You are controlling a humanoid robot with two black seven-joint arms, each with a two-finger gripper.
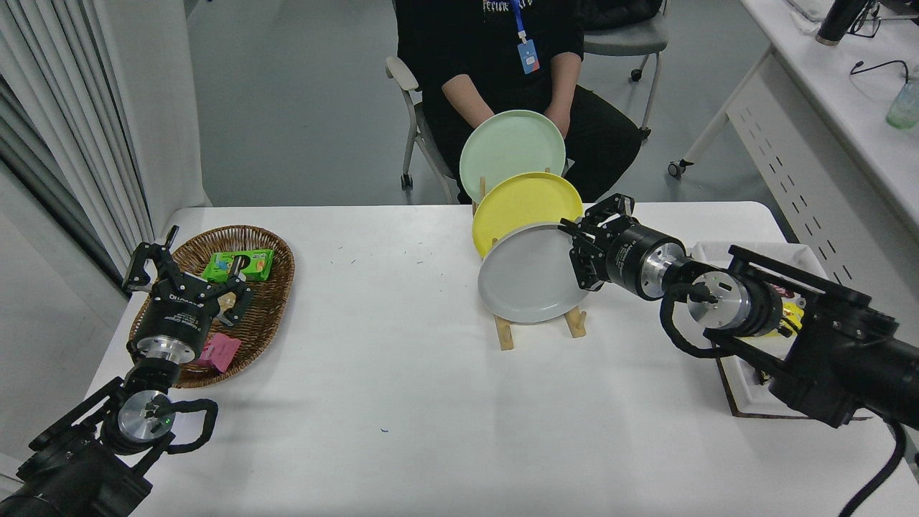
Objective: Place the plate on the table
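The light-grey plate [528, 276] is held at its right rim by my right gripper [580, 251], which is shut on it. The plate is lifted and tilted, just above the front slot of the wooden rack [538, 329]. Behind it in the rack stand a yellow plate [520, 205] and a pale mint-green plate [508, 147]. The white table [402, 388] lies below. My left gripper [183, 269] is parked open at the lower left, over the wicker basket.
A wicker basket [269, 301] with a green packet [238, 264] and a pink packet [219, 353] sits at the left. A white tray [747, 388] lies at the right under my right arm. A person [502, 64] sits at the far side.
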